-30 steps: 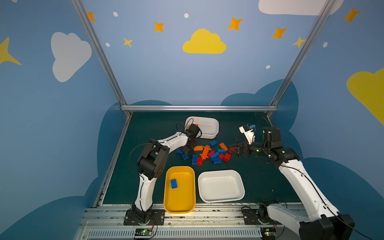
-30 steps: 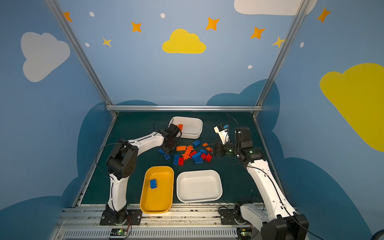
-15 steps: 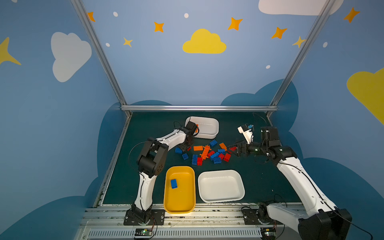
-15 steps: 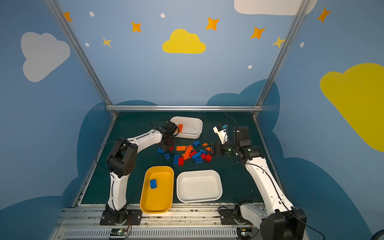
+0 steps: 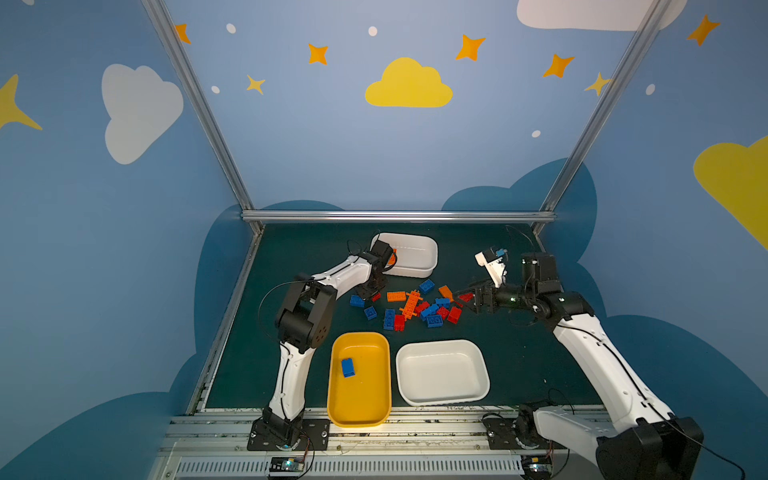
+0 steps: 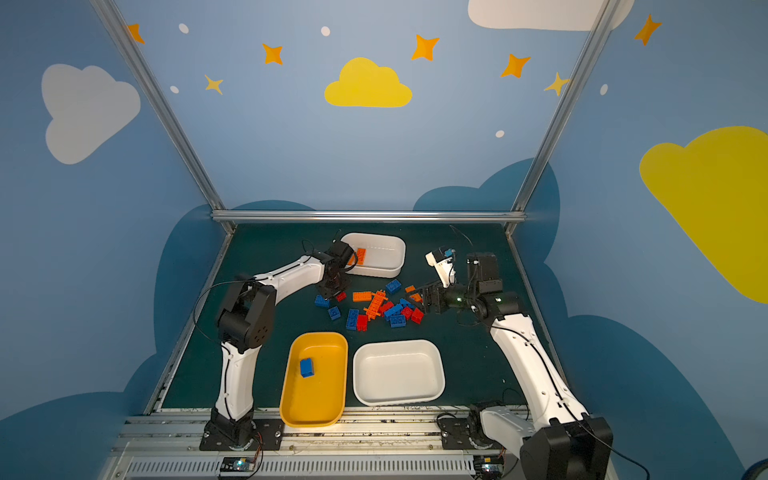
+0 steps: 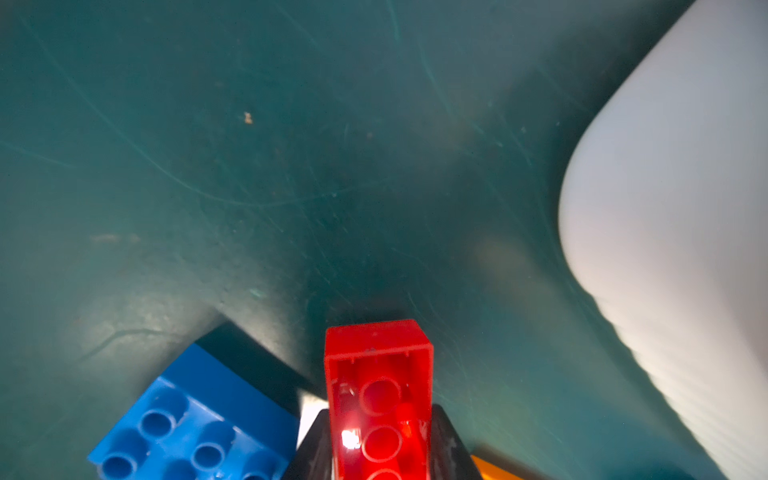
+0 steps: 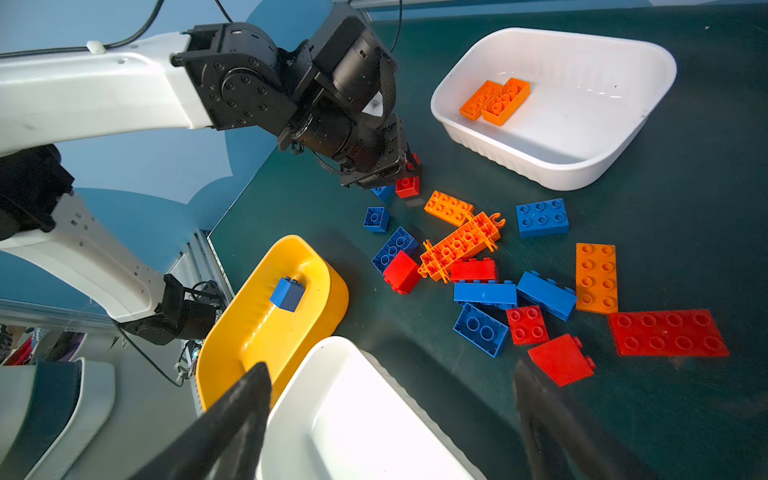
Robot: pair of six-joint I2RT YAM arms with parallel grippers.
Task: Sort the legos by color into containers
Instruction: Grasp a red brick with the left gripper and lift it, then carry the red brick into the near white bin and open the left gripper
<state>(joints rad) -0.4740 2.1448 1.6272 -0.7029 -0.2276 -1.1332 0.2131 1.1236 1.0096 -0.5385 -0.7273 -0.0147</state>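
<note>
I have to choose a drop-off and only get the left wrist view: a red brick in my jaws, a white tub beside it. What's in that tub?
Observer: That white tub holds two orange bricks and nothing red.
Operator: So where should mine go?
Observer: Your red brick probably belongs in the wide white tub at the front, which is empty.
Operator: And the third tub?
Observer: The yellow tub, next to the wide one, holds a single blue brick.
</note>
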